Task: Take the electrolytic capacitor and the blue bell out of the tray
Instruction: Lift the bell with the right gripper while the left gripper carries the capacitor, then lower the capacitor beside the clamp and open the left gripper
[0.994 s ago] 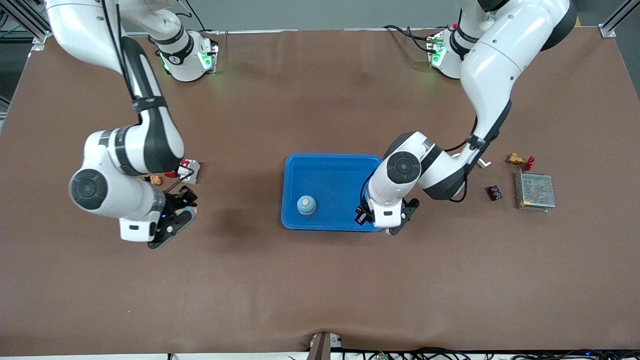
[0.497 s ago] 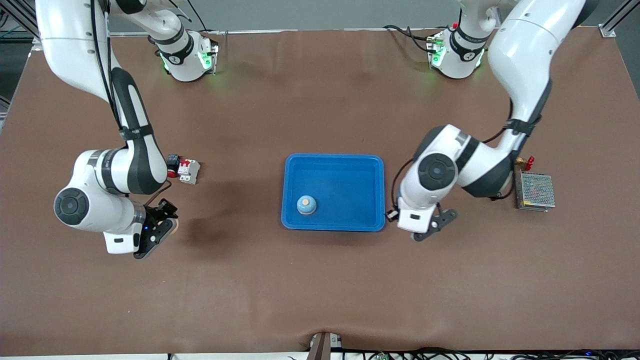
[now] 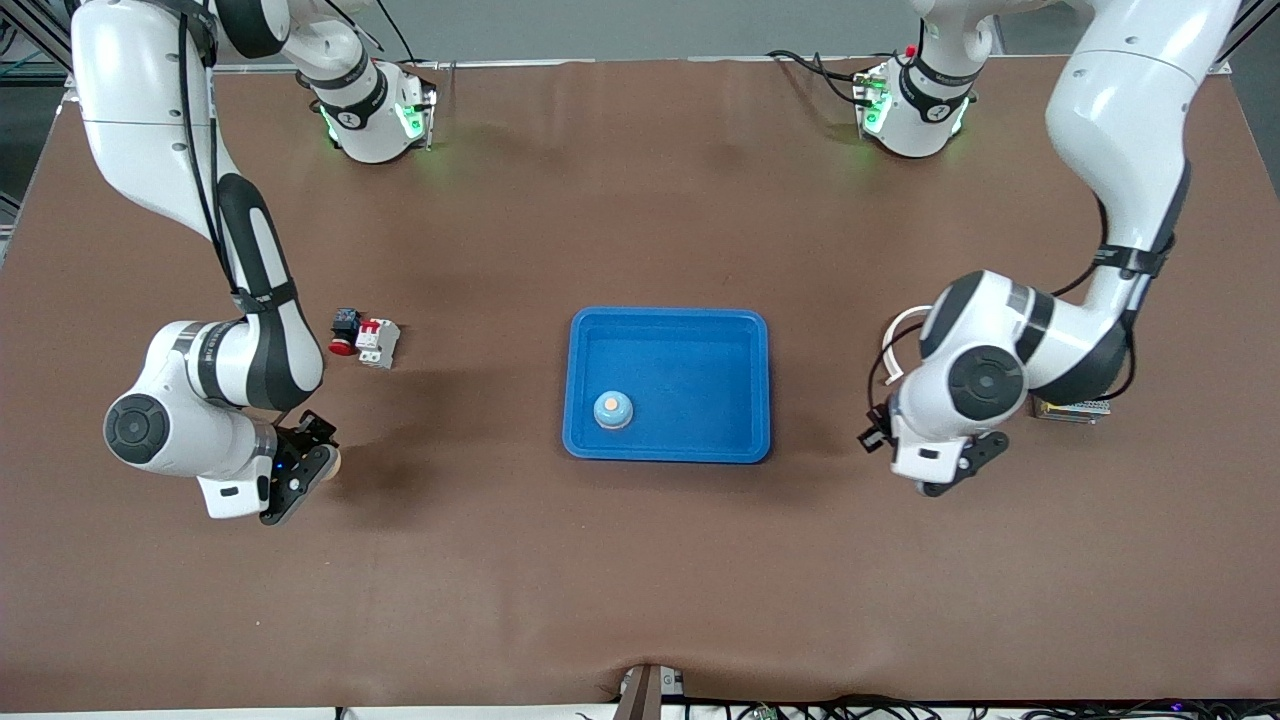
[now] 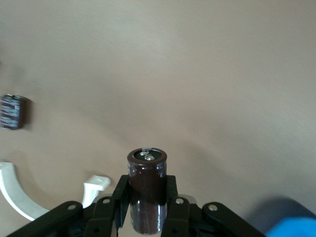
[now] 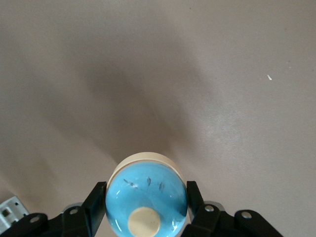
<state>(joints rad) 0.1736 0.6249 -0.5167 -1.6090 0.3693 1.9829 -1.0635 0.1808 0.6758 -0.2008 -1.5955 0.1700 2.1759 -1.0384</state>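
Left hand: clamped on a capacitor, held up in the air over bare bench between the blue tray and the left arm's end. The capacitor is a dark brown cylinder with a glossy sleeve; its top face is dark with two small metal terminals. It stands upright between the fingers, its top clear of them. A second, similar dark cylinder lies on the bench in the left wrist view, blurred.

Right hand: closed on a bell, in the air over bare bench toward the right arm's end. The bell is a light blue dome on a cream base ring, with a cream round button at its crown and a few faint dark marks on the dome.

Blue tray: rectangular, mid-bench. Another blue bell with an orange button sits inside it, in the part nearer the front camera and the right arm's end.

Small red, white and black parts lie near the right arm's elbow.
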